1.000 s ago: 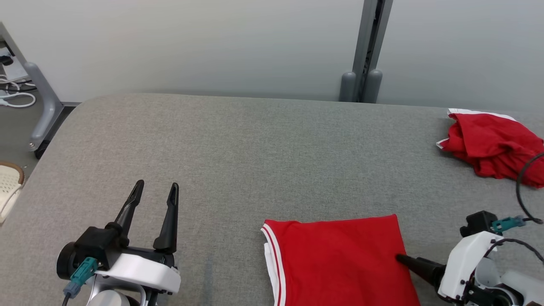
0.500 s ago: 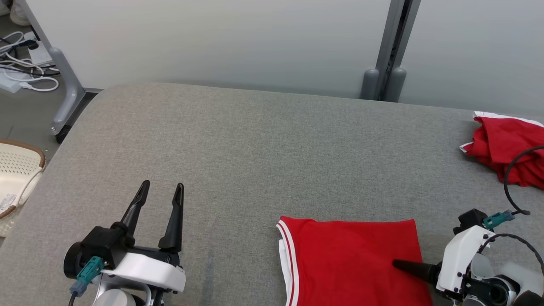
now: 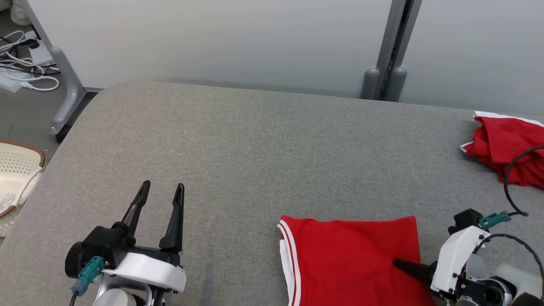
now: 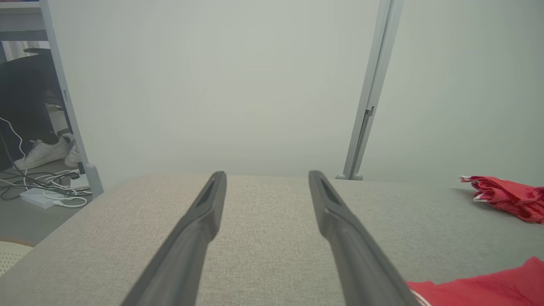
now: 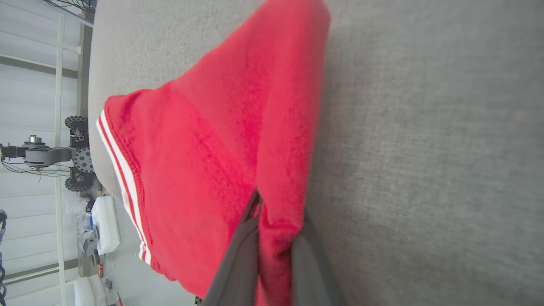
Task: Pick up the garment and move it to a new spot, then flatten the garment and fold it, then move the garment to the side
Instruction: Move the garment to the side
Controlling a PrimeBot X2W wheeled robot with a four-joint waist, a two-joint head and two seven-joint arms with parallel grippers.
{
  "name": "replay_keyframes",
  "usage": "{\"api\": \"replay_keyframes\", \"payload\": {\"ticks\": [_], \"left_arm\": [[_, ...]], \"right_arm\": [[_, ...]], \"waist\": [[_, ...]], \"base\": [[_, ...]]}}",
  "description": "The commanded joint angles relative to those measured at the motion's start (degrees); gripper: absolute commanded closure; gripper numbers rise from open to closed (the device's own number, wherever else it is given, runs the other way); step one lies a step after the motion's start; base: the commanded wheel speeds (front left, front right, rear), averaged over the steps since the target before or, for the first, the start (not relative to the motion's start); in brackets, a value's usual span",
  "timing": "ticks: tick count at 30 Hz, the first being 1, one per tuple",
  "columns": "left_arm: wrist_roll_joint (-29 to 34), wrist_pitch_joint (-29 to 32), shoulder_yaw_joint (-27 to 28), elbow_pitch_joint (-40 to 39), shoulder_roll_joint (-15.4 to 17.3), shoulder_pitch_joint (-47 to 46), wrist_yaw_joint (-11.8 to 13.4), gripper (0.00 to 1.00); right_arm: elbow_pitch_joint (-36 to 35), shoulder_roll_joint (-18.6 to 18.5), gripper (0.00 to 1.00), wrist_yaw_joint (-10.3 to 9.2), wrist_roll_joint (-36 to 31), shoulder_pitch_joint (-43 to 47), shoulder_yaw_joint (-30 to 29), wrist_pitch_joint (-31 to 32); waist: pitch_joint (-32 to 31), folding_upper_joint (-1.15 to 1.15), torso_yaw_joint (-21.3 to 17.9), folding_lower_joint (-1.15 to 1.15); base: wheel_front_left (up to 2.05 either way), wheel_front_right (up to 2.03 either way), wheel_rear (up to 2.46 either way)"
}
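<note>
The folded red garment (image 3: 348, 255) with white-striped trim lies flat at the table's front right; it also shows in the right wrist view (image 5: 204, 148) and in the left wrist view's lower right corner (image 4: 480, 289). My right gripper (image 3: 399, 264) reaches in from the right and is shut on the garment's right edge, and up close (image 5: 278, 210) both dark fingers pinch a fold of red cloth. My left gripper (image 3: 161, 193) hovers over bare table at the front left, open and holding nothing (image 4: 267, 182).
A second, crumpled red garment (image 3: 505, 148) lies at the table's far right (image 4: 505, 195). A white basket (image 3: 17, 170) stands on the floor to the left, near cables (image 3: 25, 80). A grey post (image 3: 384, 80) stands behind the grey table (image 3: 255, 148).
The head camera has shifted, so the whole picture moved right. My right gripper has closed on the garment's right edge. The left gripper has stayed open and still.
</note>
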Motion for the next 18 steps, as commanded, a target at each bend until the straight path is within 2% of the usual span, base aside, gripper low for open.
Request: {"api": "replay_keyframes", "payload": {"ticks": [1,8,18], "left_arm": [[0.8,-0.1,0.5,0.0,0.1,-0.3,-0.4,0.0],[1.9,-0.1,0.9,-0.1,-0.7,-0.5,-1.5,0.0],[3.1,-0.1,0.3,-0.5,-1.4,-3.4,-2.9,0.0]], "right_arm": [[-0.5,-0.9,1.0,0.01,-0.8,-0.9,-0.6,-1.5],[-2.0,-3.0,1.0,0.02,-4.7,-5.1,-1.0,-4.3],[-0.8,-4.7,1.0,0.02,-10.3,-17.6,-2.0,-1.7]], "waist": [[-0.1,0.0,-0.4,0.0],[0.0,0.0,-2.2,0.0],[5.1,0.0,-5.0,0.0]], "base": [[0.0,0.0,0.0],[0.0,0.0,0.0],[0.0,0.0,0.0]]}}
